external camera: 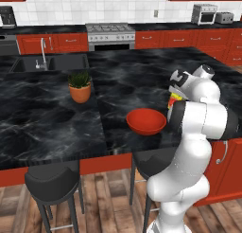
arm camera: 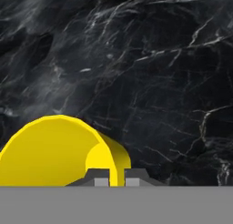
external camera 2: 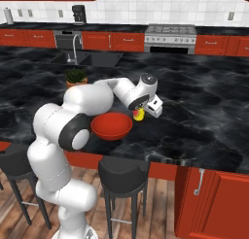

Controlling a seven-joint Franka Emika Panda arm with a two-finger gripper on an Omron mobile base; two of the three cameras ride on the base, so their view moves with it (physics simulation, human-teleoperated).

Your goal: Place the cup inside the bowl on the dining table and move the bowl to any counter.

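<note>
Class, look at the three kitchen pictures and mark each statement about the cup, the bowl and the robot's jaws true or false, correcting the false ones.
1. The yellow cup already sits inside the red bowl. False: it is beside the bowl, at the gripper, and the bowl is empty.
2. The jaws are closed on the cup's rim. True: in the hand view the two fingertips pinch its wall.
3. The bowl rests on the dining table, near its front edge. True.
4. The potted plant stands inside the bowl. False: it stands apart on the table.
5. A black stool stands in front of the table. True.
</note>
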